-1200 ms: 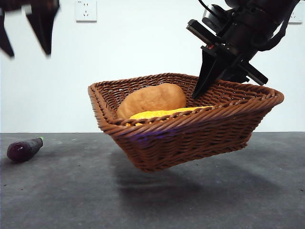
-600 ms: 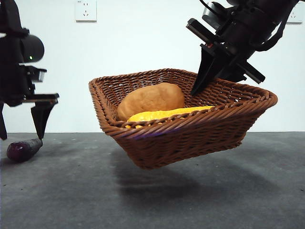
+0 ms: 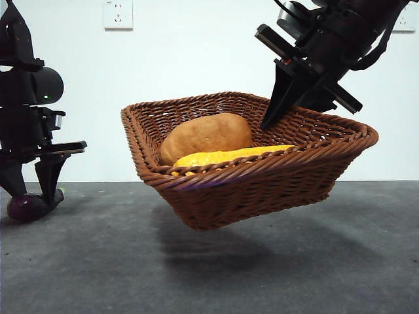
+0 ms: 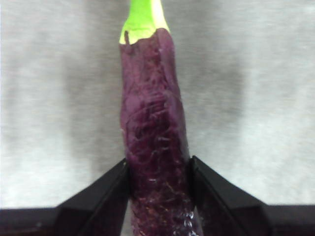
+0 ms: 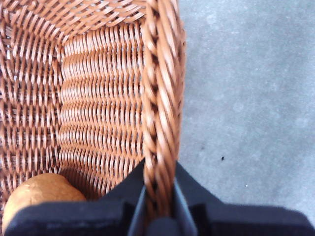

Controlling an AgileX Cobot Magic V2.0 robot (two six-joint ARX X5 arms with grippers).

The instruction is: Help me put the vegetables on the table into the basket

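Note:
The purple eggplant [image 3: 23, 206] lies on the dark grey table [image 3: 294, 275] at the far left. My left gripper [image 3: 31, 196] stands down over it. In the left wrist view the two jaws press against both sides of the eggplant [image 4: 155, 132], its green stem pointing away. The woven basket [image 3: 262, 186] hangs tilted above the table, held by its far right rim in my shut right gripper [image 3: 270, 121]. Inside it lie the orange-brown potato [image 3: 206, 136] and a yellow vegetable [image 3: 222, 156]. The right wrist view shows the braided rim [image 5: 160, 98] between the jaws and the potato [image 5: 39, 194] beside them.
A white wall with a power socket [image 3: 118, 14] stands behind the table. The basket's shadow [image 3: 216, 252] falls on the table beneath it.
My left gripper has come down from the upper left onto the eggplant and drawn its jaws in against it. The basket has hardly moved in my right gripper.

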